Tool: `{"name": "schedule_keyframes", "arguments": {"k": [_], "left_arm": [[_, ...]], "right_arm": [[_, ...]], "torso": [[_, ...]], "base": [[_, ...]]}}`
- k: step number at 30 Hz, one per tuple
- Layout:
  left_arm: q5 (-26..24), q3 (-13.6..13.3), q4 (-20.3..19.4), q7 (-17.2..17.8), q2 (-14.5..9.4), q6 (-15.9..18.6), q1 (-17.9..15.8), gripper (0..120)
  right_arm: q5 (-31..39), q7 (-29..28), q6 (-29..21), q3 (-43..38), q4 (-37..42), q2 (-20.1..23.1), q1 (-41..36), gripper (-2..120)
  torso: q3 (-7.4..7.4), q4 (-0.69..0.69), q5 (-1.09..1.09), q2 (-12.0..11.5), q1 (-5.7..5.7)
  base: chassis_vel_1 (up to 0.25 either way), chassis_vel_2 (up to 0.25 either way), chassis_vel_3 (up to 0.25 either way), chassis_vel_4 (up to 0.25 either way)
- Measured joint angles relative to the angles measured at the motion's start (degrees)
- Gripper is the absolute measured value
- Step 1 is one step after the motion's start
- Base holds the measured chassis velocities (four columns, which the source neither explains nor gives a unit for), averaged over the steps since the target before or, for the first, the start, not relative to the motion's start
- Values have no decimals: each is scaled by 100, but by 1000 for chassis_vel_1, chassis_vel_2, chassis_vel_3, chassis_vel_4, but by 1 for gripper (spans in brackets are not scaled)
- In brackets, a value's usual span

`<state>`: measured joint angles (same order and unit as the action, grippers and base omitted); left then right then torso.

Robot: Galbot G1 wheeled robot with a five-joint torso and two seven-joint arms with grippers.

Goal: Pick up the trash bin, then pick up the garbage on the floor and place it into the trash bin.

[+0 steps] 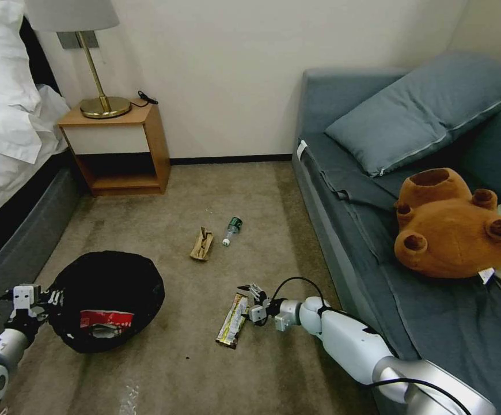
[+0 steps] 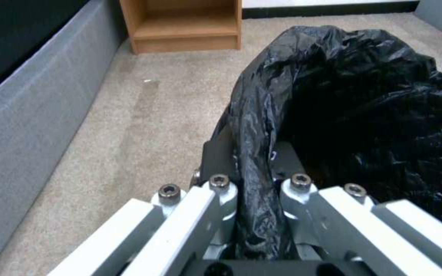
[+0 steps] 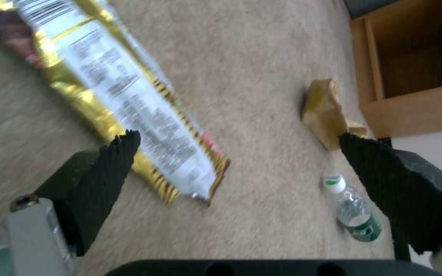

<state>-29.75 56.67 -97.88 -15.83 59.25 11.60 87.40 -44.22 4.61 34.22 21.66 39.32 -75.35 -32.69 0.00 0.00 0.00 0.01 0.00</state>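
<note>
The trash bin (image 1: 109, 282), lined with a glossy black bag, is at the lower left with a red-and-white wrapper (image 1: 105, 319) inside. My left gripper (image 1: 53, 298) is shut on its rim; the left wrist view shows both fingers (image 2: 221, 191) pinching the bag edge of the trash bin (image 2: 364, 115). My right gripper (image 1: 249, 302) is open just right of the gold snack-bar wrapper (image 1: 232, 320) on the carpet. In the right wrist view the right gripper (image 3: 236, 142) hangs over one end of the gold wrapper (image 3: 129, 99). Farther off lie a tan paper scrap (image 1: 202, 244) (image 3: 326, 111) and a small green-labelled bottle (image 1: 232, 230) (image 3: 357, 212).
A wooden nightstand (image 1: 121, 147) with a brass lamp (image 1: 103, 104) stands against the back wall. The bed (image 1: 8, 173) borders the left side. The blue sofa (image 1: 377, 230), holding a pillow (image 1: 423, 109) and a brown plush bear (image 1: 452, 227), borders the right. Open carpet lies between.
</note>
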Motion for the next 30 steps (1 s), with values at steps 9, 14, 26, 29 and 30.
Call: {"name": "schedule_keyframes", "arguments": {"k": [9,14,26,29,30], "left_arm": [[116,-34,-67,-25,142,-13,-1,5],[158,-37,-97,-43,203,-18,27,5],[163,99,-143,-101,231,-40,124,5],[162,112,-149,-119,232,-47,132,5],[162,111,-149,-125,234,-49,133,5]], "right_arm": [[-389,33,62,-299,-16,-32,-182,100],[-501,34,70,-353,-69,-155,-231,100],[-518,23,68,-327,-186,-285,-304,100],[-527,22,36,-305,-249,-349,-292,100],[-532,21,26,-303,-261,-368,-288,100]], "torso": [[0,-1,0,0,0],[0,1,0,-2,0],[0,1,0,-2,0],[0,-1,0,-2,0],[0,-1,-1,-1,0]], "base": [[0,0,0,0],[0,0,0,0],[0,0,0,0],[0,0,0,0],[0,0,0,0]]}}
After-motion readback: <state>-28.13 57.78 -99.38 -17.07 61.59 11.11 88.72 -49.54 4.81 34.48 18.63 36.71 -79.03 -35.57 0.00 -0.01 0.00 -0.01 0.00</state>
